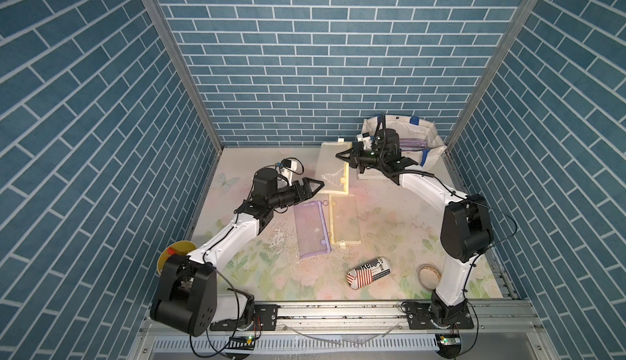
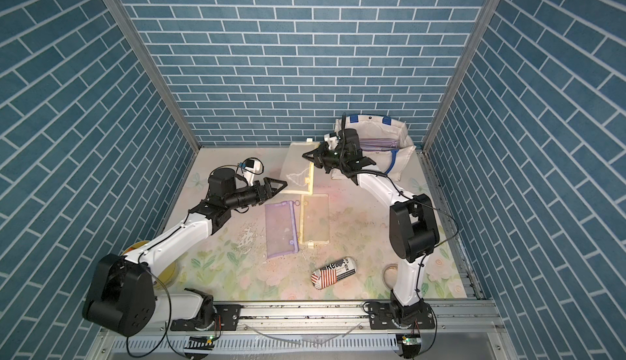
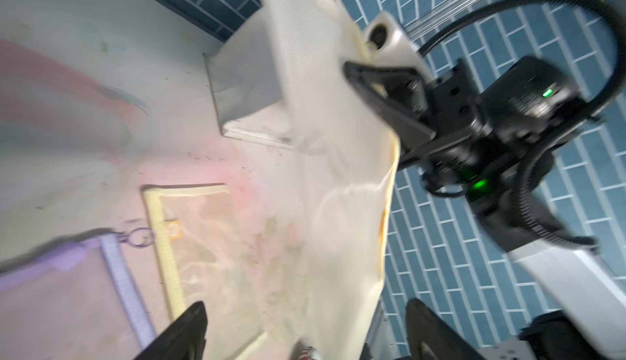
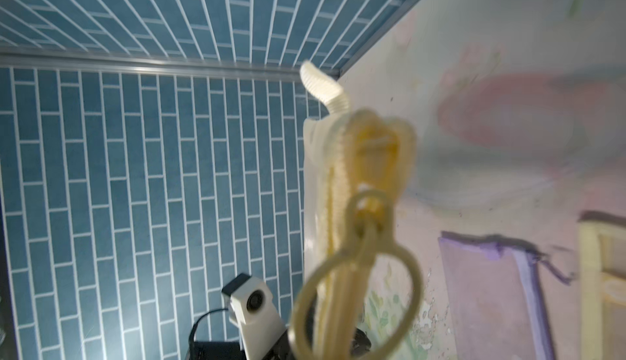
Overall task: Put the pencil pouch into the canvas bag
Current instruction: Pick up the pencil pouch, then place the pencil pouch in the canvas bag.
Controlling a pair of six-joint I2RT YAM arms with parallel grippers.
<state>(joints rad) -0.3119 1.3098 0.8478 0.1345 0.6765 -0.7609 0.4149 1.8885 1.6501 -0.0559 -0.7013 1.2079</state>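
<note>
Two pincers framed the lifted pencil pouch [image 1: 333, 172] near the canvas bag [image 1: 432, 135]: our right pincer [image 1: 339, 156] clamped its zip edge, left pincer [image 1: 320, 185] apart, and we feared limp mesh snagging the rim.

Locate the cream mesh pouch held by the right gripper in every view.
In both top views: cream mesh pouch back centre, pinched by the right gripper.
Left wrist: pouch crosses the middle.
Right wrist: pouch edge-on, centre.
Shared landmark: purple pouch lying flat.
</note>
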